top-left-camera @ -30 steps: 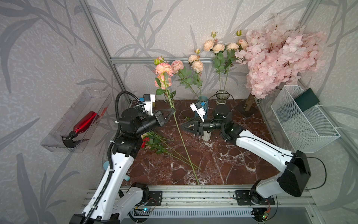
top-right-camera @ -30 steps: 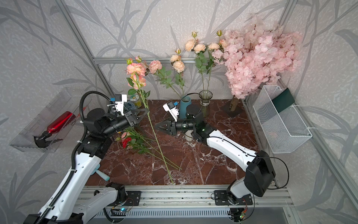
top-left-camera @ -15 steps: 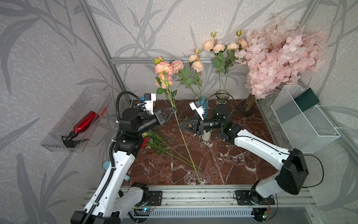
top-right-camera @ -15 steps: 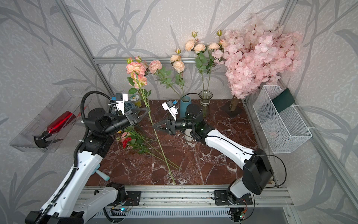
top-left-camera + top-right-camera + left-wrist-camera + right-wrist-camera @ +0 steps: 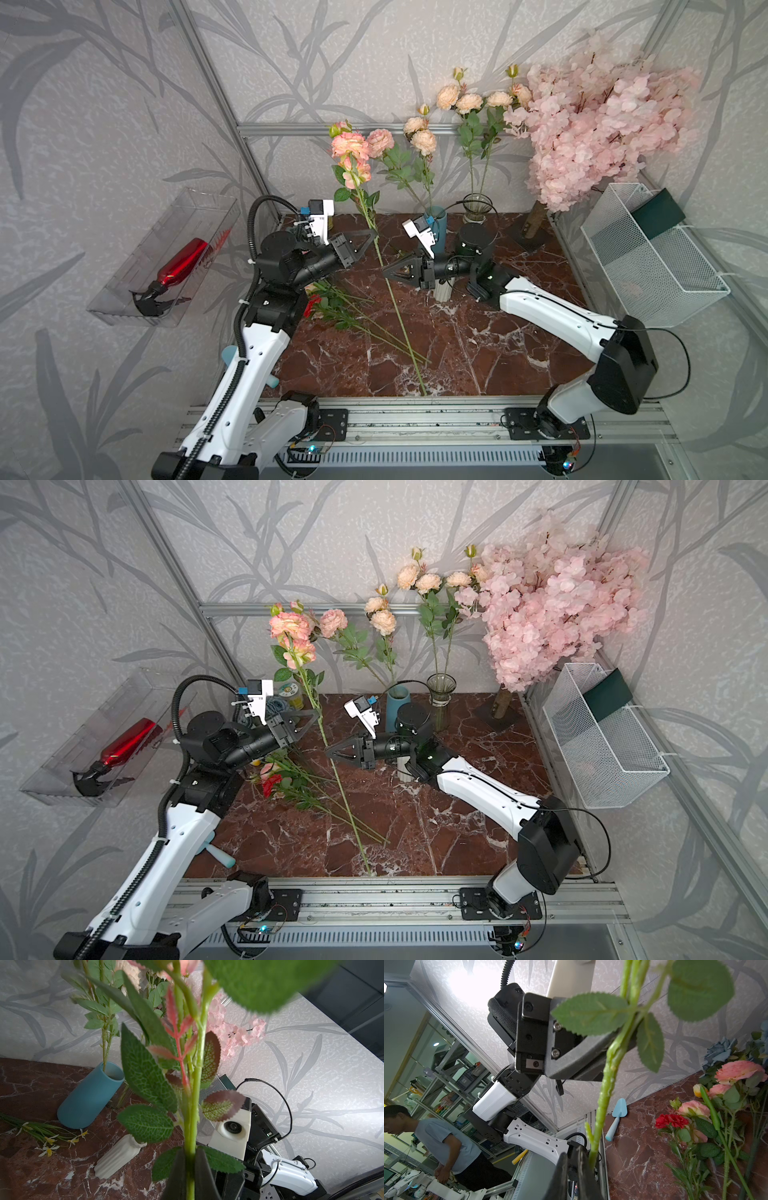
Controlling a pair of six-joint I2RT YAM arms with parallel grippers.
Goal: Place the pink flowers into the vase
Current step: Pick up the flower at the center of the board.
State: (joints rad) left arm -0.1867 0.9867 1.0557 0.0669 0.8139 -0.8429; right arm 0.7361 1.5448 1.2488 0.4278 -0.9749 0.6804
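Both top views: left hand (image 5: pixel 375 235) is pinching the stem (image 5: pixel 390 286) of the pink flower (image 5: pixel 351 147) over the counter (image 5: pixel 478 353); right hand (image 5: pixel 384 272) is close to it lower down. Left wrist: white vase (image 5: pixel 116 1159) is standing flowerless. Right wrist: its jaws are beside the stem, not around it; confirm hold before releasing left.

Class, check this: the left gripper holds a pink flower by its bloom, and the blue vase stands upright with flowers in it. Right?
Not quite. The left gripper grips the pink flower by its green stem, well below the blooms; the left wrist view shows the stem between its closed jaws. The blue vase does stand upright with flowers in it.
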